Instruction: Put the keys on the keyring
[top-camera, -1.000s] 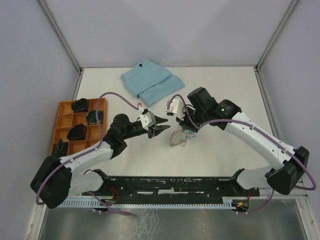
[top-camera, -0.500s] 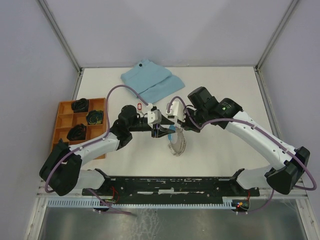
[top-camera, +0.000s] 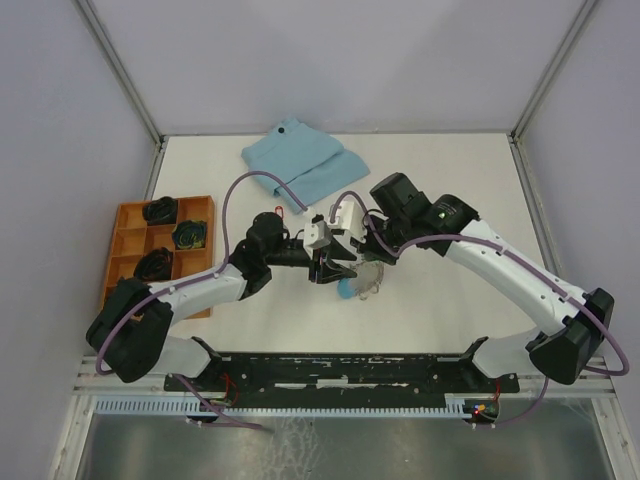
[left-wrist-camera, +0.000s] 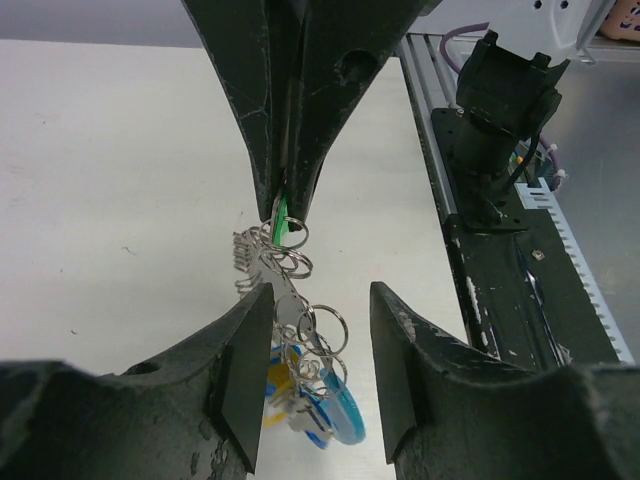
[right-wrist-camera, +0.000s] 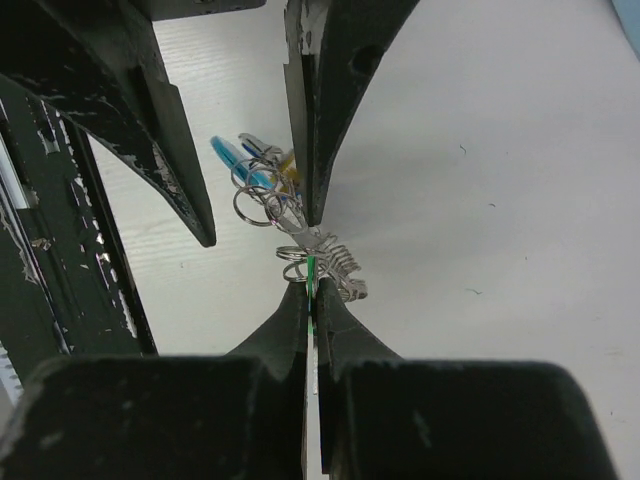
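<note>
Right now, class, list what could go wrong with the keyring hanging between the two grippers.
1. The right gripper pinches only an edge of the green tag; the dangling keyring might slip out.
2. The left gripper straddles it, open; closing could grab the wrong ring.
3. Both grippers sit close and may collide.

Looks like a robotics lab test cell: plain grey walls (top-camera: 330, 60) boxing in a white table (top-camera: 470, 160), arm mounting rail (top-camera: 340, 365) at 6 o'clock.
</note>
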